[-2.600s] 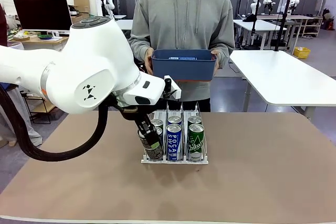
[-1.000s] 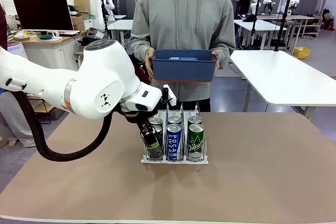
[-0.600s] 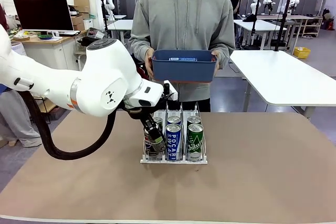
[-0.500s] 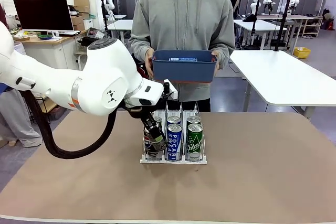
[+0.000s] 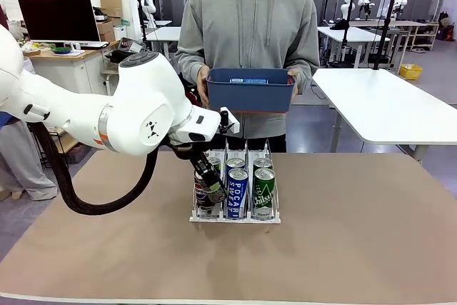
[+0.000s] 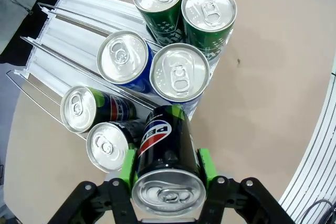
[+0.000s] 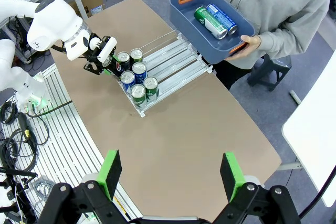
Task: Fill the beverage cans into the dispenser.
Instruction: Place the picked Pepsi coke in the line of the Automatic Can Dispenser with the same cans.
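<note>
Loading a dark can (image 6: pixel 167 145) into the rack (image 5: pixel 232 220): left gripper (image 5: pixel 207 180) clamps it, tilted, over the left lane's near end, above the near can (image 6: pixel 107 146) there; next move needs a free slot, upright set-down, then release; right gripper (image 7: pixel 171 176) gapes wide, empty; dark can's base & slot hidden.

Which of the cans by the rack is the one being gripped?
The black Pepsi can, clamped between the left gripper's green pads. The other six stand free in the rack: two green, two blue, two dark.
</note>
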Motion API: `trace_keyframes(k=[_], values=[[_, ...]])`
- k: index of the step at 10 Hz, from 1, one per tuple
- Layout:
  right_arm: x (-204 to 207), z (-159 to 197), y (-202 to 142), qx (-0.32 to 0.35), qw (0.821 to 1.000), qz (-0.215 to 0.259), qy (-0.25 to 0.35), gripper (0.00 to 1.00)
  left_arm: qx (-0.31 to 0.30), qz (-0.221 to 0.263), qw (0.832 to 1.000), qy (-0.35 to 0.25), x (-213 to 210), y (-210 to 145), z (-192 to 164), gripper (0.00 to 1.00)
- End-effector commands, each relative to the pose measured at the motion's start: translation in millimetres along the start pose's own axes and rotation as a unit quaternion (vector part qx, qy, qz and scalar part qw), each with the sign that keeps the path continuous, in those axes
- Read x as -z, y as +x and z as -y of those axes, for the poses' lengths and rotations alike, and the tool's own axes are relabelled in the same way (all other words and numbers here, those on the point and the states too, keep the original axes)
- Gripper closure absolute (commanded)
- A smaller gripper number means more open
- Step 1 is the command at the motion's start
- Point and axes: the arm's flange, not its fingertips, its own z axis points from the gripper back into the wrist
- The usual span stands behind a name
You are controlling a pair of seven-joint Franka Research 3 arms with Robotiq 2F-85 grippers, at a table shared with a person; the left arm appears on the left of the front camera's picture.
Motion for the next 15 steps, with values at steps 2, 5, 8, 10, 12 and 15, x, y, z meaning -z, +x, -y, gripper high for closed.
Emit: trace_keyframes(k=[2,5,8,10,12,15], values=[[3.3,-3.1,-2.8,0.0,1.0,0.01,0.007,0.0,-0.006,-0.018,1.0,-0.018,-0.1,-24.1,-13.9,0.42],[3.3,-3.1,-2.8,0.0,1.0,0.01,0.007,0.0,-0.001,-0.017,0.999,-0.035,-1.3,-24.9,-10.0,0.42],[3.3,-3.1,-2.8,0.0,1.0,0.01,0.007,0.0,-0.004,-0.018,0.999,-0.027,-0.9,-27.7,-12.5,0.42],[3.3,-3.1,-2.8,0.0,1.0,0.01,0.007,0.0,-0.007,-0.011,1.0,-0.015,2.1,-24.5,-19.8,0.42],[3.3,-3.1,-2.8,0.0,1.0,0.01,0.007,0.0,-0.012,-0.008,1.0,0.012,4.5,-19.0,-26.7,0.42],[3.3,-3.1,-2.8,0.0,1.0,0.01,0.007,0.0,-0.016,-0.013,1.0,0.023,10.8,-13.0,-37.4,0.42]])
